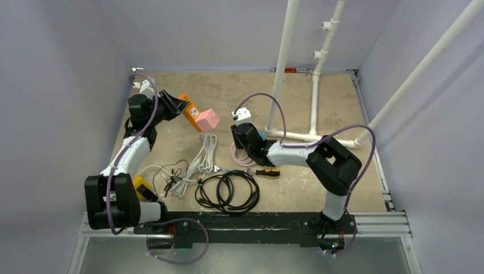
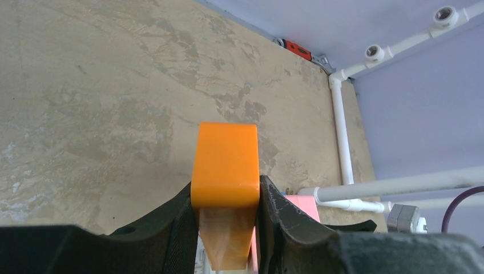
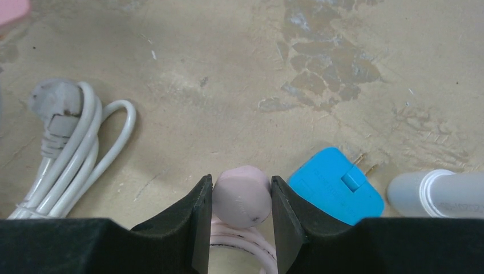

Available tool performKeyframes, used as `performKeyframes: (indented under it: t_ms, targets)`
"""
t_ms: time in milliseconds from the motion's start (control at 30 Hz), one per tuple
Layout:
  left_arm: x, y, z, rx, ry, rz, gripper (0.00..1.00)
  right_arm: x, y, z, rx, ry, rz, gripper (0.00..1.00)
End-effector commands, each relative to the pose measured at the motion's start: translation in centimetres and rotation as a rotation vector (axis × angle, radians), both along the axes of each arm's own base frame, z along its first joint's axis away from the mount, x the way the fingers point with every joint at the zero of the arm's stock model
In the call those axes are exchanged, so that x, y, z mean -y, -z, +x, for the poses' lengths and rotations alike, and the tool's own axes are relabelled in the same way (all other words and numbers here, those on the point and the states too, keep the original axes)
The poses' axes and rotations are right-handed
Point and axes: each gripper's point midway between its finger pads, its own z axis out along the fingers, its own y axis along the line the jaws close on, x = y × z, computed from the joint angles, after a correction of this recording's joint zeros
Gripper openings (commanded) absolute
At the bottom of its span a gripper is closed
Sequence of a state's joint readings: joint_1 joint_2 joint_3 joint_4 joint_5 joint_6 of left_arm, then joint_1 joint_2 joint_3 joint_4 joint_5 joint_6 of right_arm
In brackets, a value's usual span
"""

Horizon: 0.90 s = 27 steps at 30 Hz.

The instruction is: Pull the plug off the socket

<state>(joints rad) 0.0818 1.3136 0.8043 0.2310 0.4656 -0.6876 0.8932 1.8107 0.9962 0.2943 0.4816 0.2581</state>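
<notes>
Orange plug (image 2: 226,165) in left hand (image 2: 226,187)

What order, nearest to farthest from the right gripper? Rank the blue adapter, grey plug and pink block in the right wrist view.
1. Blue adapter: just right of the right gripper, which is shut on a pink cable end.
2. Grey plug: far left, on the white cable.
3. Pink block: top-left corner, farthest.

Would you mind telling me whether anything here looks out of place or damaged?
Nothing looks broken. A blue adapter lies loose on the tabletop, prongs bare, beside the right gripper, shut on a pink plug. The coating is worn in patches. The left gripper holds its orange block straight.
</notes>
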Motion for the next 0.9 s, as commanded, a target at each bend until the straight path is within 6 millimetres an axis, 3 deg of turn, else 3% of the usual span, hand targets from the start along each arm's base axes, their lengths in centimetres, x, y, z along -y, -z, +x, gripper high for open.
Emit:
performKeyframes:
  t_ms: [0,267,467,633,767,867]
  targets:
    - [1.0,-2.6,0.7,0.090,0.047,0.001,0.00,0.5,-1.6,1.3,0.012,0.068,0.031,0.35]
    - [1.9,-2.0,0.7,0.068,0.068,0.022,0.00,0.2,-4.1,0.5,0.051,0.010,0.105,0.71]
    - [2.2,-1.8,0.6,0.065,0.072,0.033,0.00,0.1,-6.8,-0.6,0.095,-0.048,0.181,0.73]
    - [1.6,-1.9,0.3,0.052,0.021,0.086,0.00,1.5,-11.3,-2.1,0.173,-0.125,0.322,0.80]
    - [3.9,-2.6,-0.5,0.071,0.067,0.152,0.00,3.6,-15.2,-3.2,0.257,-0.247,0.485,0.86]
    - [6.0,-2.6,-1.0,0.082,0.149,0.152,0.00,3.8,-17.5,-5.0,0.324,-0.352,0.526,0.90]
